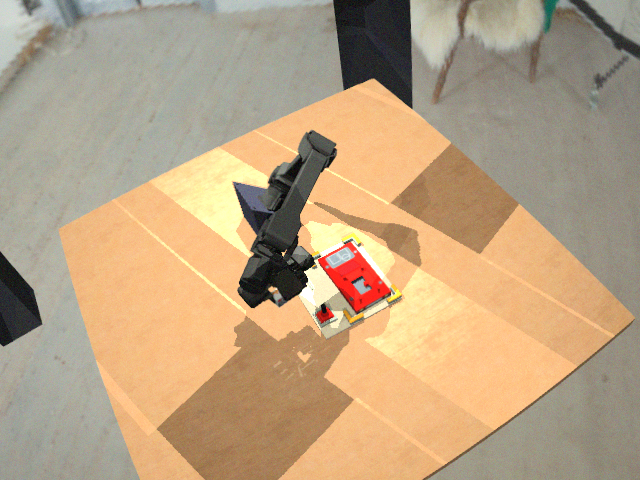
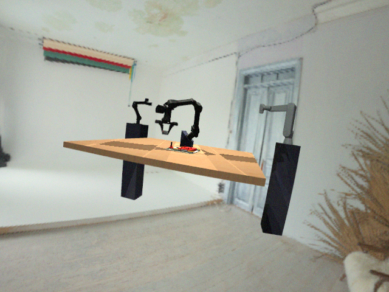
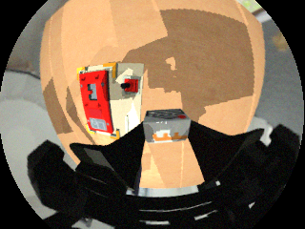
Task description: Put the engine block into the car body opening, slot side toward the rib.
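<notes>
The hand [image 1: 277,298] [image 2: 165,133] [image 3: 164,122], partly open, is closed on the sides of the engine block [image 1: 278,296] [image 2: 165,132] [image 3: 166,130] above the counter [image 1: 217,372] [image 2: 175,163] [image 3: 210,62]; it seems light and rigid, so this side hold probably suits.

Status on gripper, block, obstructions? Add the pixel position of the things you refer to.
Gripper [image 1: 277,296] [image 2: 165,132] [image 3: 164,122] shut on engine block [image 1: 278,296] [image 2: 165,132] [image 3: 167,130], raised. Car body [image 1: 354,276] [image 2: 188,148] [image 3: 96,107] opening unfilled. Red-based black peg [image 1: 324,313] [image 2: 171,145] [image 3: 131,86] stands beside it.

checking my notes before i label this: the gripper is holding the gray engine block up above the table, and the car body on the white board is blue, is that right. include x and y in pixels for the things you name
The car body [image 1: 373,293] [image 3: 102,113] is red, not blue, as the top and wrist views show. The gripper [image 1: 277,297] [image 2: 165,133] [image 3: 164,122] is indeed holding the gray engine block [image 1: 277,296] [image 2: 165,132] [image 3: 167,131] above the table.
</notes>
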### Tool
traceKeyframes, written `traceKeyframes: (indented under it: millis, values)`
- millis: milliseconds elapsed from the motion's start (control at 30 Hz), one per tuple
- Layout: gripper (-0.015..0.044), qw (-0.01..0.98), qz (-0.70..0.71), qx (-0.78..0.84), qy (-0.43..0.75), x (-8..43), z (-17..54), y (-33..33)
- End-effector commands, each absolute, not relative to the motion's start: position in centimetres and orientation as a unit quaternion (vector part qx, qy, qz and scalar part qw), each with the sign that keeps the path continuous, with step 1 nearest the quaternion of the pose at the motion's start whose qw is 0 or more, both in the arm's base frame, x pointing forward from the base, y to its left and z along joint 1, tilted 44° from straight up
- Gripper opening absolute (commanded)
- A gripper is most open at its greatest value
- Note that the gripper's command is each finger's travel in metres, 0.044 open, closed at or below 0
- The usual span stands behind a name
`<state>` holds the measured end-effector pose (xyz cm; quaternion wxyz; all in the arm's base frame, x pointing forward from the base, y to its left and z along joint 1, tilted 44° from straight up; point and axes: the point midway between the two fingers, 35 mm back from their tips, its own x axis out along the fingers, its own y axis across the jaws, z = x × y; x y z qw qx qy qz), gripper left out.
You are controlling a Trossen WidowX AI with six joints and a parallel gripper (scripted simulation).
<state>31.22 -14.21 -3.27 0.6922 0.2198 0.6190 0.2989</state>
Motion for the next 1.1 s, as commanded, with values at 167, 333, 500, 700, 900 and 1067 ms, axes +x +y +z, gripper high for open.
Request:
traceKeyframes:
  millis: [167,333,500,700,900,1067]
  values:
    - [0.0,0.735,0.279,0.245,0.567,30.7,-3.4,-14.2]
    - [0.0,0.78,0.256,0.268,0.505,30.3,-3.8,-14.2]
    - [0.0,0.819,0.23,0.289,0.44,29.8,-4.2,-14.2]
    - [0.0,0.855,0.205,0.309,0.361,29.2,-4.3,-13.9]
    - [0.0,0.863,0.201,0.313,0.343,28.9,-4.2,-13.8]
    - [0.0,0.865,0.198,0.314,0.337,28.9,-4.3,-13.8]
